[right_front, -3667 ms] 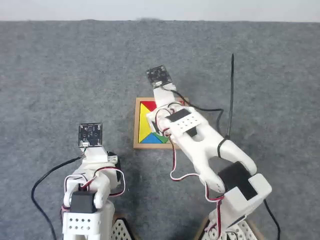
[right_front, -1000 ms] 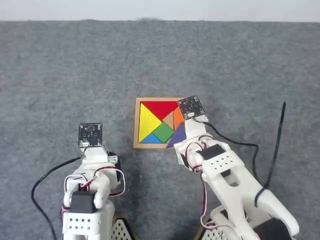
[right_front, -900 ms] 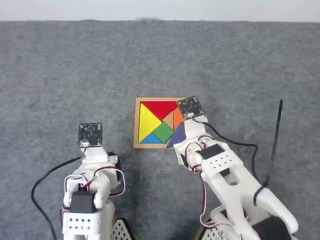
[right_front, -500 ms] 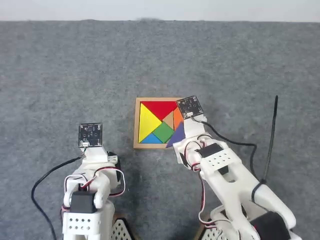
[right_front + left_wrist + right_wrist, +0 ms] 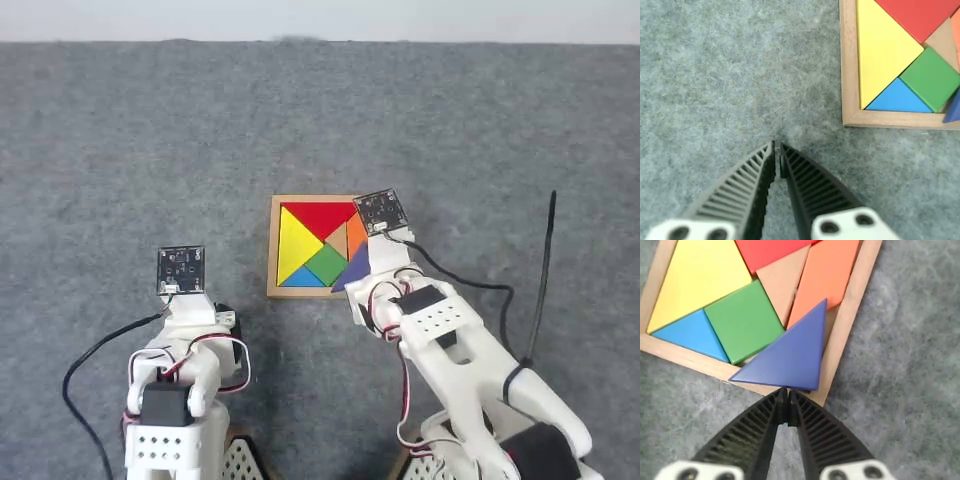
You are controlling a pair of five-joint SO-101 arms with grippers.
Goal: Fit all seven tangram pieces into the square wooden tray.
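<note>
Final seating step: triangle (image 5: 790,357) lay askew across tray (image 5: 842,330) rim. Right gripper (image 5: 788,396), pressed together, likely needed to nudge it flat.

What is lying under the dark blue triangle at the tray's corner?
The dark blue triangle lies across the wooden tray, on its near rim, and covers the lower end of the orange piece. Whether the tray floor beneath it is bare cannot be seen.

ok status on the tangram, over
Left gripper shut, over the carpet short of the tray. Right gripper shut, tips at the edge of the dark blue triangle. Triangle unseated, lying across the tray's rim.
</note>
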